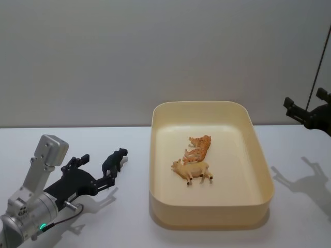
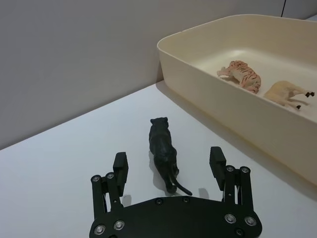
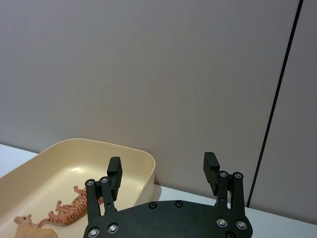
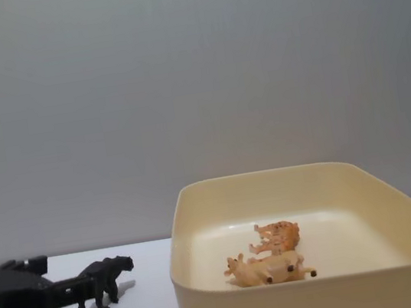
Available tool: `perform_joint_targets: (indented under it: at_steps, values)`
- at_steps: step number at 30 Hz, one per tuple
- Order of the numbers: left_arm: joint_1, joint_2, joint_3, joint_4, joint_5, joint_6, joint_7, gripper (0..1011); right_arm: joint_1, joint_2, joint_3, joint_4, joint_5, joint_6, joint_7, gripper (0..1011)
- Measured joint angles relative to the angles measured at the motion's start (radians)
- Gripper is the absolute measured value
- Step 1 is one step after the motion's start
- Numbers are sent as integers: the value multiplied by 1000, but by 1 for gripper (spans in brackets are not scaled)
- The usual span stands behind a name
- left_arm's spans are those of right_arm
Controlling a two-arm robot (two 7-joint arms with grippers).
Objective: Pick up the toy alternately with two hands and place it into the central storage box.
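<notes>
— What is hard to read here?

— The right gripper [image 1: 305, 111]. The head view cuts it off at the right edge, held high and well apart from the storage box [image 1: 207, 214]. In the chest view a black corner of it sits at the right edge. Its own wrist view is clearer: the fingers are spread, with nothing between them.

— And the left gripper [image 2: 168, 159]?

— It is low over the table [image 1: 67, 137], left of the box. From the chest it overlaps the rear of the black panther toy [image 1: 115, 160], so contact is unclear there. The left wrist view shows the fingers parted, one on each side of the hindquarters with a gap on both sides. Nothing is gripped.

— Where is the panther?

— It stands upright on the table, outside the box.

— And inside the box?

— A striped tiger toy [image 1: 199, 147] and a pale tan animal [image 1: 192, 169] lie on their sides, close together. I cannot tell the pale one's species.
</notes>
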Motion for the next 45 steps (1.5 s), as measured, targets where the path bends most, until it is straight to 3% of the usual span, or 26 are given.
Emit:
perform_joint_targets:
  at_steps: [8, 22, 29, 45]
  values:
    - [-47, -17, -6, 113, -8, -39, -84, 1001, -1, 0, 0, -1, 0, 0, 0, 1001]
    - [-111, -51, 0, 241, -26, -96, -208, 1001, -1, 1, 0, -1, 0, 0, 0, 1001]
    - [-135, -68, 8, 286, -33, -118, -249, 1001, -1, 1, 0, -1, 0, 0, 0, 1001]
    - [-155, -82, 14, 322, -38, -136, -283, 1001, -1, 1, 0, -1, 0, 0, 0, 1001]
